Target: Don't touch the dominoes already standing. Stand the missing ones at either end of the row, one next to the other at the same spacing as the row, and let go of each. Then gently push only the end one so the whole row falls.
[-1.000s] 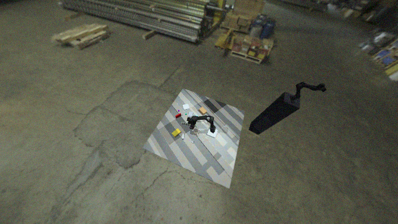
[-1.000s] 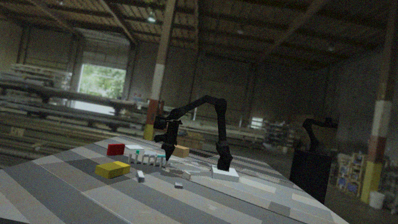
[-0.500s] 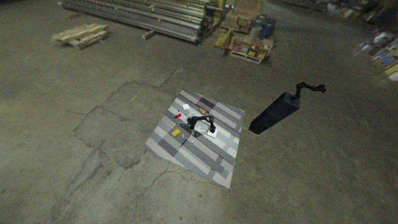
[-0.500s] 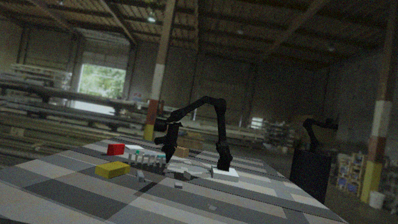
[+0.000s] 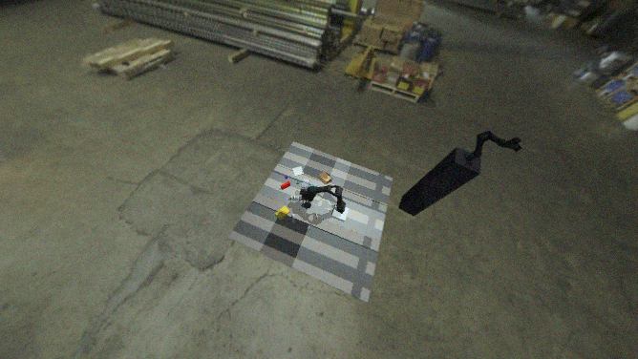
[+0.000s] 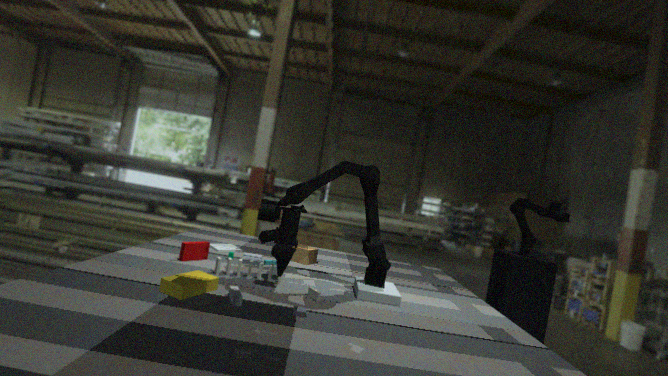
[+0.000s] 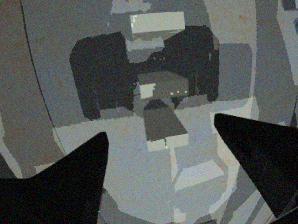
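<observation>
My gripper [image 5: 307,205] [image 6: 281,273] [image 7: 162,128] is open, its fingers low and wide apart on either side of a grey domino [image 7: 167,131], with a gap on both sides in the wrist view. This domino appears upright and free. Two more dominoes of the row stand beyond it in the wrist view, a near one [image 7: 165,84] and a far one [image 7: 157,23]. The standing row [image 5: 295,198] [image 6: 240,267] runs away ahead of my gripper. A loose grey piece [image 6: 235,295] lies in front of the row. Exact spacing near the fingers is hard to judge.
A yellow block [image 5: 282,212] [image 6: 189,284] lies near the row's far end. A red block [image 5: 285,185] [image 6: 194,251], a white flat piece [image 5: 298,171] [image 6: 225,248] and a wooden box [image 5: 325,177] [image 6: 306,255] lie behind. A small grey block [image 6: 300,312] lies in front.
</observation>
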Action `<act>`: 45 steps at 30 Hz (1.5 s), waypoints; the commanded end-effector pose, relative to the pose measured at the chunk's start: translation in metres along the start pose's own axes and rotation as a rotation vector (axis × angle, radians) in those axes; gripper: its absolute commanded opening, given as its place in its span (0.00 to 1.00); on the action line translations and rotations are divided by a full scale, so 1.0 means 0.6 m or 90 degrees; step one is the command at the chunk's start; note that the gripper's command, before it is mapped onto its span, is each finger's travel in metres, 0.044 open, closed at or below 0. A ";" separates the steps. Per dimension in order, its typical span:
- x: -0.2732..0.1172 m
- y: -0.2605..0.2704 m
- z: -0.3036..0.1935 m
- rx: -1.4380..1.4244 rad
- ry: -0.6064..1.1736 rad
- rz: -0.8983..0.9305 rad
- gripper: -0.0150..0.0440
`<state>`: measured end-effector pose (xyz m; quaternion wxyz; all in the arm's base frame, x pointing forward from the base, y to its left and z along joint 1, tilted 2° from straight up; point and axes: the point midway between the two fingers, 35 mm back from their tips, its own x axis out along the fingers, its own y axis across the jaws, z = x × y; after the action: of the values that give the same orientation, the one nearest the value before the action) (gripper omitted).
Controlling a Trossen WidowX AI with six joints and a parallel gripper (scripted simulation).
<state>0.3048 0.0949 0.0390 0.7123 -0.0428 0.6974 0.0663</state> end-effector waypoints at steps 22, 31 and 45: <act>-0.180 0.059 -0.044 0.189 0.001 0.002 1.00; -0.114 0.132 -0.134 0.493 0.006 0.002 1.00; -0.093 0.150 -0.166 0.589 0.007 0.002 1.00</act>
<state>0.2039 0.1651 0.1051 0.6656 0.2538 0.6670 -0.2185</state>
